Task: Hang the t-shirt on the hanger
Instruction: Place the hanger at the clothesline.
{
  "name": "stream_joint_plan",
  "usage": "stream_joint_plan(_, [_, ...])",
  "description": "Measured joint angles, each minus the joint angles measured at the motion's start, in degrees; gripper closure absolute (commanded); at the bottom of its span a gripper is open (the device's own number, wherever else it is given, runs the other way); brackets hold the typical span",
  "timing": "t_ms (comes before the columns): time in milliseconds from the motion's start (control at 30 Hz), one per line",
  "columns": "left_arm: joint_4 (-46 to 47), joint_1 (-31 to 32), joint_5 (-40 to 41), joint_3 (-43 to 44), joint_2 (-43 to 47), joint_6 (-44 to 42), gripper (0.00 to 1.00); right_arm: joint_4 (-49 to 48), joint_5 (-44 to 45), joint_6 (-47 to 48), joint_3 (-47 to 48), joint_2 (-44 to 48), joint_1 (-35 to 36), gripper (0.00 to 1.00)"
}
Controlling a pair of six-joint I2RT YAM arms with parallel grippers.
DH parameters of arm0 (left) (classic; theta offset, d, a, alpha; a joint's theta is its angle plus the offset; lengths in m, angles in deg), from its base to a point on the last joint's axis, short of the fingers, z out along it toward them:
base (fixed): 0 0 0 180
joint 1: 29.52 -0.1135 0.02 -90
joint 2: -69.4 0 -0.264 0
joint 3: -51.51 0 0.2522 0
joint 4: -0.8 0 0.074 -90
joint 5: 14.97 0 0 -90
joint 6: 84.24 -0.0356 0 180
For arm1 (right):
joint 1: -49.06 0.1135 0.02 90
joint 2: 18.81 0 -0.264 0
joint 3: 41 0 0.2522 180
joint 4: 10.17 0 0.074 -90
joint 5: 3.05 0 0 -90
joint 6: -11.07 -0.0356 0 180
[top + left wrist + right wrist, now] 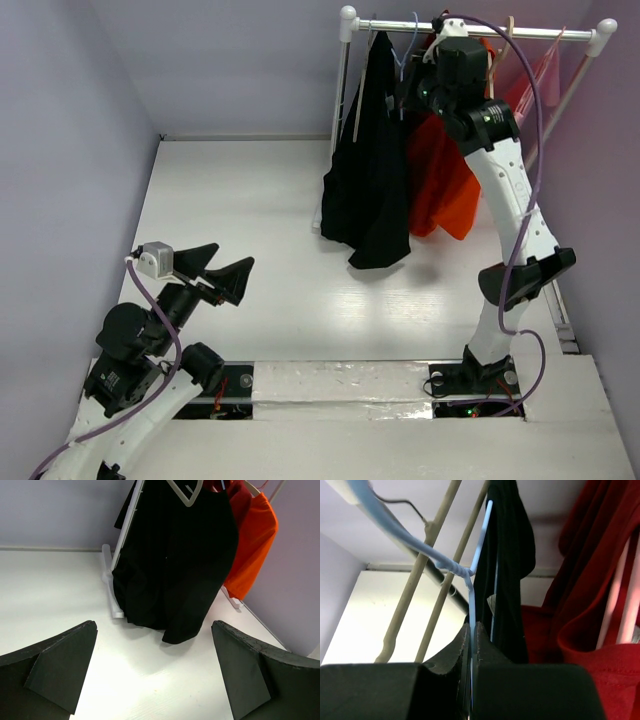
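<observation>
Right end effector [471, 631] pinching one hanger [454, 566]; one t-shirt [370, 180] hanging; left end effector [232, 255] wide.

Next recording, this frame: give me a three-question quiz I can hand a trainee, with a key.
1. Fill in: the t-shirt hangs on the rack beside a red garment and an ____ garment.
2. What is the right pincer shut on? A the rack; B the light-blue wire hanger; C the red garment.
3. True or false: the left pincer is shut on the t-shirt.
Key: 1 orange, the orange garment. 2 B. 3 false: it is open and well apart from the t-shirt.
</observation>
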Motion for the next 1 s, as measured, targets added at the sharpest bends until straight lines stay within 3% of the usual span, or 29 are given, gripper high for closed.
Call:
stream_joint_plan(433, [0.0, -0.2, 0.4, -0.8, -0.1, 0.0, 0.01, -0.9, -2.0, 0.5, 4.6, -6.7, -4.9, 1.0])
stream_joint_plan(700, [0.0, -0.9, 0.7, -0.8, -0.1, 0.0, 0.01, -7.4, -7.7, -0.3, -1.1, -6.3, -5.2, 0.97])
stream_joint_plan(733, [0.0, -0.9, 0.7, -0.8, -0.1, 0.0, 0.01, -8.4, -8.3, -0.3, -1.7, -6.3, -5.2, 0.92])
stream_joint_plan(767, [0.0, -1.0, 0.8, -0.8, -0.1, 0.0, 0.01, -9.1, -9.0, -0.4, -2.1, -6.2, -5.2, 0.74])
stream_joint_plan(833, [0.0, -1.2, 0.9, -0.8, -0.1, 0.0, 0.01, -10.0, -10.2, -1.0, -2.4, -6.2, -5.2, 0.56])
stream_joint_plan(867, [0.0, -1.2, 0.9, -0.8, -0.1, 0.0, 0.01, -10.4, -10.8, -1.1, -2.8, -6.0, -5.2, 0.41])
stream_joint_plan(933, [0.0, -1.2, 1.1, -0.8, -0.1, 0.0, 0.01, -11.3, -11.5, -1.5, -4.4, -5.0, -5.2, 0.24])
stream_joint_plan(967, [0.0, -1.2, 1.3, -0.8, -0.1, 0.2, 0.01, -11.9, -11.6, -1.5, -6.0, -3.9, -5.2, 0.1])
stream_joint_plan(1000, [0.0, -1.2, 1.5, -0.8, -0.1, 0.2, 0.01, -12.3, -11.7, -1.8, -7.7, -2.6, -5.2, 0.05])
